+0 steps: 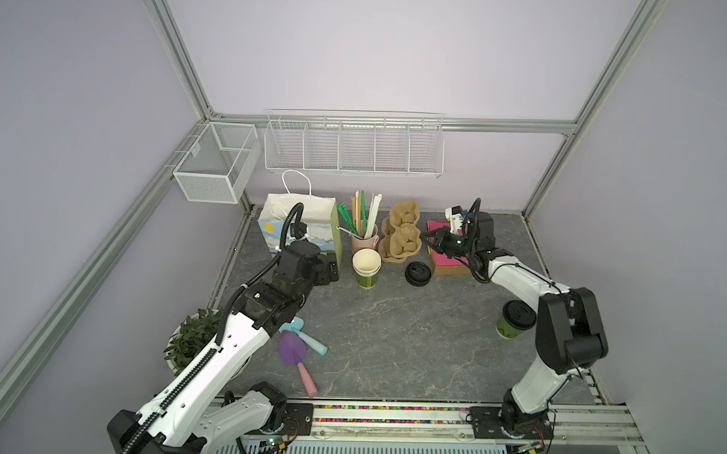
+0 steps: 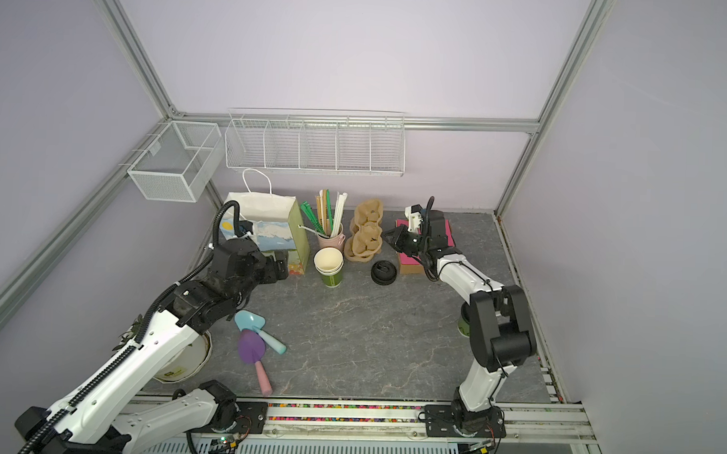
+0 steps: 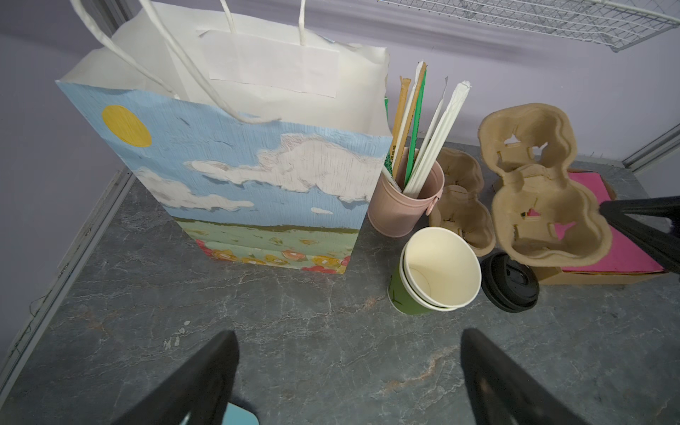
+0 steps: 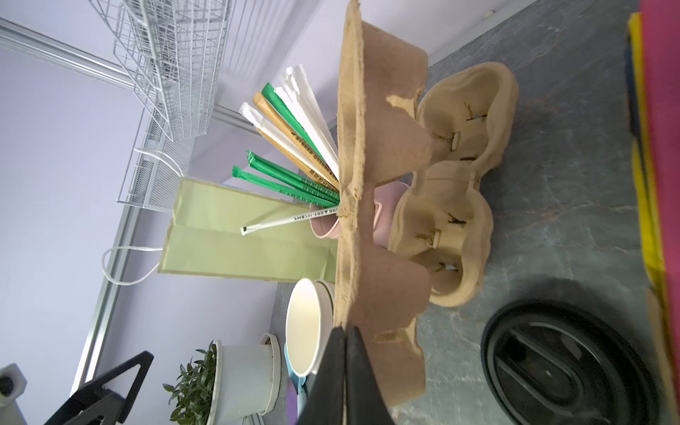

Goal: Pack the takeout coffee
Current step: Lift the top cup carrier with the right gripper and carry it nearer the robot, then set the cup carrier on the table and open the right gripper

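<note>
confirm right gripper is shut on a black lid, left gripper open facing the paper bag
No, the right gripper is shut on a pulp cup carrier, as the right wrist view shows. The left gripper is open facing the paper bag.

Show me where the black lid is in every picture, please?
Top view: lid on the table, right of the cup stack.
Top view: lid same spot, right of the cup stack.
Left wrist: lid beside the cup stack, partly hidden by the carrier.
Right wrist: lid close up, beside the carrier.
Shared landmark: the cup stack.
</note>
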